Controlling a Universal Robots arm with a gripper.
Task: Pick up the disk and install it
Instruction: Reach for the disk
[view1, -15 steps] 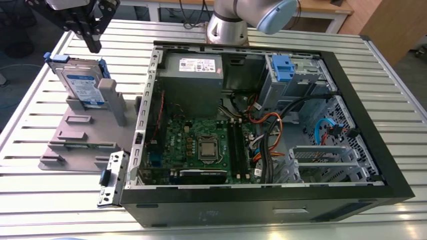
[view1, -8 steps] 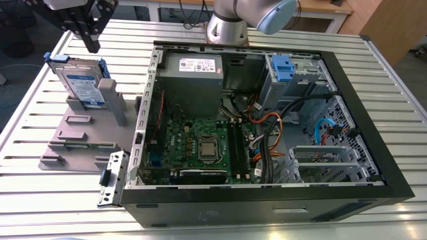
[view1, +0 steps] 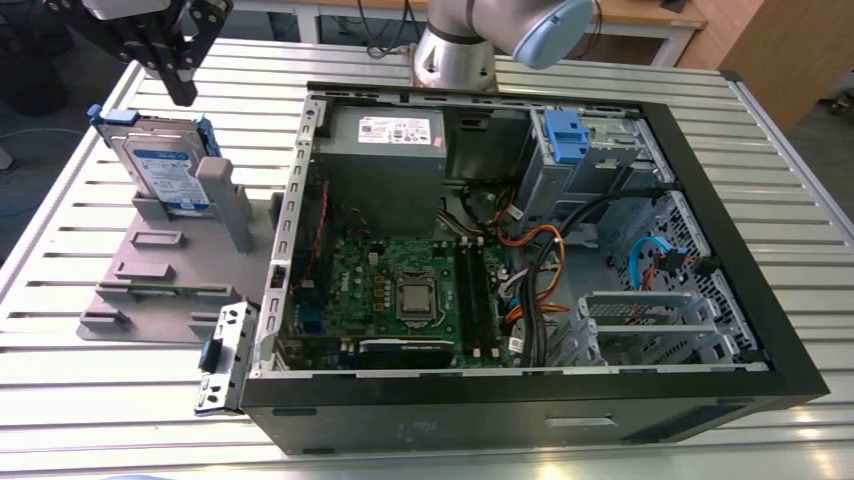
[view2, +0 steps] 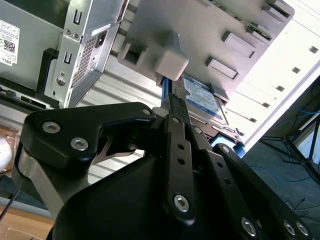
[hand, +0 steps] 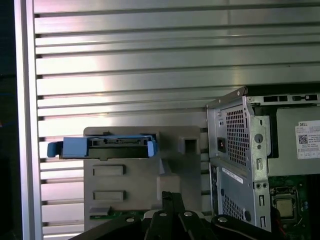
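The disk (view1: 163, 168) stands on edge in a grey holder (view1: 158, 268) at the exterior view's left, beside the open computer case (view1: 694, 180). It is silver-grey with a blue-and-white label and a blue bracket. My gripper (view1: 182, 96) hangs just above the disk's top edge and does not touch it; its black fingers are shut with nothing between them. In the first wrist view the disk's blue bracket (hand: 106, 146) shows edge-on beyond the gripper (hand: 168, 196). In the second wrist view the disk's label (view2: 202, 97) lies past the gripper (view2: 171, 100).
The case holds a motherboard (view1: 400, 290), a power supply (view1: 387, 140) and a drive bay with a blue latch (view1: 567, 135). A small blue latch with a metal cage (view1: 220, 355) lies by the case's corner. Everything rests on a slatted metal table (view1: 120, 400).
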